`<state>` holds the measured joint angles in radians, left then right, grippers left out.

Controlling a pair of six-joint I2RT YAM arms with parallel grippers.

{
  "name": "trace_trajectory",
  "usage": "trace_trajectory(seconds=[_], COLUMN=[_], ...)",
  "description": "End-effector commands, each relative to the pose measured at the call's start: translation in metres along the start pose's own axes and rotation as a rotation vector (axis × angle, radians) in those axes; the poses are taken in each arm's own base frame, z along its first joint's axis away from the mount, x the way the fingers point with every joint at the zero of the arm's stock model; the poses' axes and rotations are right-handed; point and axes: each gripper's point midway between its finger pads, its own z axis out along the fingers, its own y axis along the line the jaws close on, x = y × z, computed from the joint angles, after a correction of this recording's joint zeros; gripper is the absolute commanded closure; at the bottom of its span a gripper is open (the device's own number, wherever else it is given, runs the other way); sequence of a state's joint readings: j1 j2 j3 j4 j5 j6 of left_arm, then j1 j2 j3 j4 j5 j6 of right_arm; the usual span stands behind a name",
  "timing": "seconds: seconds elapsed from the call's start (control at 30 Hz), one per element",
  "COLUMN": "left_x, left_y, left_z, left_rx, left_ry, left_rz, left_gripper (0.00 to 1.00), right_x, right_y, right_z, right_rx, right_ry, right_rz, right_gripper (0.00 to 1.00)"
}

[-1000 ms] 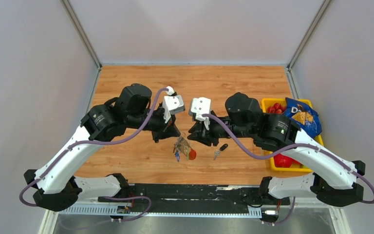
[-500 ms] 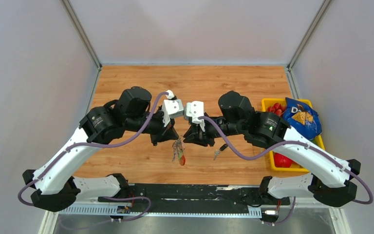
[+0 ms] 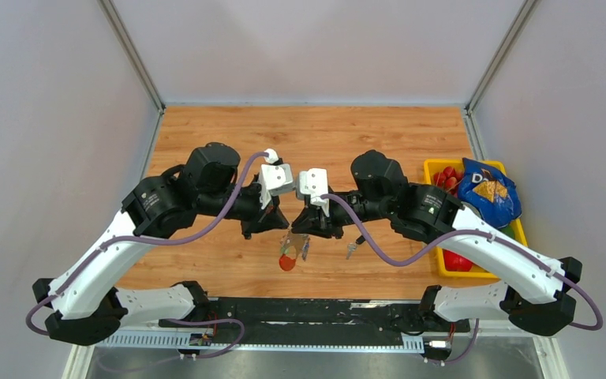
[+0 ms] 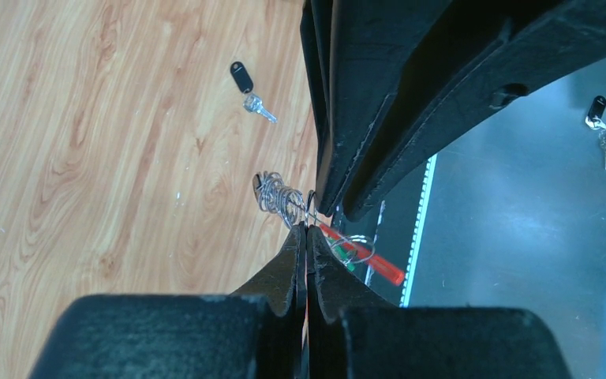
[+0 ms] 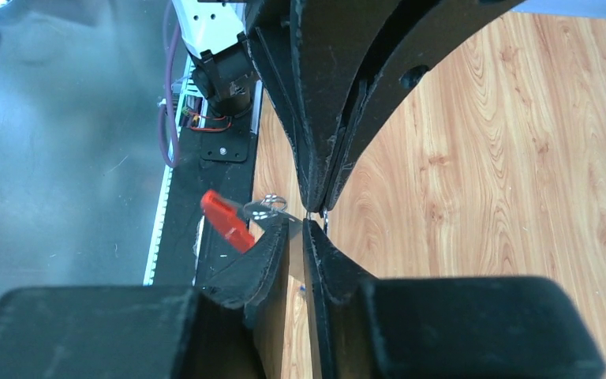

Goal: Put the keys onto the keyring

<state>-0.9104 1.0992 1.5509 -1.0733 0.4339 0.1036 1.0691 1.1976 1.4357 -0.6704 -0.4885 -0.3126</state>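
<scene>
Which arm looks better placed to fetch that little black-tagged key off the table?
Right, probably. The key lies on the table beside the right gripper, farther from the left gripper, which is pinched shut on the keyring.

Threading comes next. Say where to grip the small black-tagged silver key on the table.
The small black-tagged silver key lies flat on the wooden table. Probably best: pinch its black tag from above, across its width, leaving the blade free.

table (image 3: 229, 260): pale wood grain | key (image 4: 245, 83): black tag — silver blade | keyring (image 3: 287, 262): red tag | bin (image 3: 440, 268): yellow
</scene>
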Motion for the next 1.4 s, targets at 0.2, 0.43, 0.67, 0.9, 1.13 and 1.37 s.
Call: trace_trajectory(seconds=[0.2,0.43,0.67,0.9,1.13,1.37], left_x=[-0.021,-0.022,-0.035,-0.042,-0.041,-0.040], left_y=[-0.011,-0.012,-0.020,-0.034,-0.031,-0.032], left_z=[-0.007,-0.009,-0.019,-0.029,-0.024,-0.027], left_rx=[0.043,0.040,0.060,0.110,0.108,0.104], left_ry=[-0.096,-0.105,-0.185,-0.254,-0.236,-0.240], left_rz=[0.072,0.078,0.121,0.172,0.171,0.175], left_gripper=[1.00,1.00,0.99,1.00,1.00,1.00], right_x=[-0.011,-0.011,-0.034,-0.045,-0.043,-0.048], right_y=[0.000,0.001,-0.006,-0.006,0.011,0.019], right_z=[0.004,0.003,-0.014,-0.035,-0.029,-0.031], right_rx=[-0.015,-0.012,0.086,0.157,0.050,0.005], right_ry=[-0.051,-0.058,-0.181,-0.279,-0.274,-0.273], right_rz=[-0.025,-0.021,-0.022,-0.036,-0.046,-0.058], right_gripper=[0.92,1.00,1.00,1.00,1.00,0.59])
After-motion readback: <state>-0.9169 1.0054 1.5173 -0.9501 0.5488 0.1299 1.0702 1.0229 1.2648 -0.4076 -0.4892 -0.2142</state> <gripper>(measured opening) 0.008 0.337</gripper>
